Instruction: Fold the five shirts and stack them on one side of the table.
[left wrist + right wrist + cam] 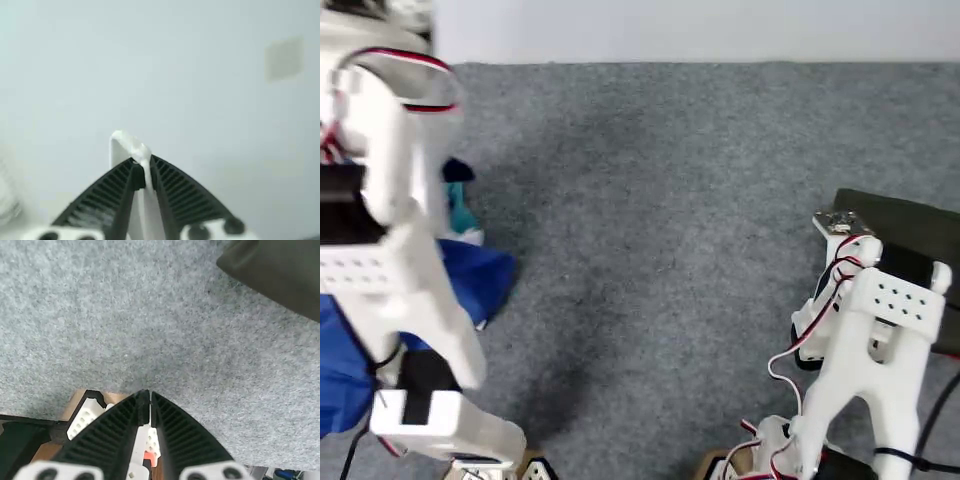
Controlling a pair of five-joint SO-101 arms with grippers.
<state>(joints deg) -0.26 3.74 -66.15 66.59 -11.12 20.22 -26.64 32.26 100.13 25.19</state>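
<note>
A blue shirt [480, 275] lies crumpled at the left edge of the grey felt table [660, 220]. Most of it is hidden behind the left arm [390, 230] and cut off by the picture's edge, so its outline cannot be made out. Just beyond it, a scrap of teal and navy cloth [458, 205] peeks out beside the arm; it is too covered to tell what garment it is. At the right edge lies a dark shirt [910, 225], flat on the felt and partly hidden by the right arm [875, 330]. In the right wrist view only a corner of it shows.

The left arm is raised high and close to the overhead camera. The left gripper [142, 172] points at a pale wall [200, 75], its ribbed jaws closed on a piece of white cloth.

The right arm is folded low near the table's front edge. The right gripper [145, 399] points down at bare felt near that edge, well apart from the dark shirt, jaws pressed together and holding nothing.
</note>
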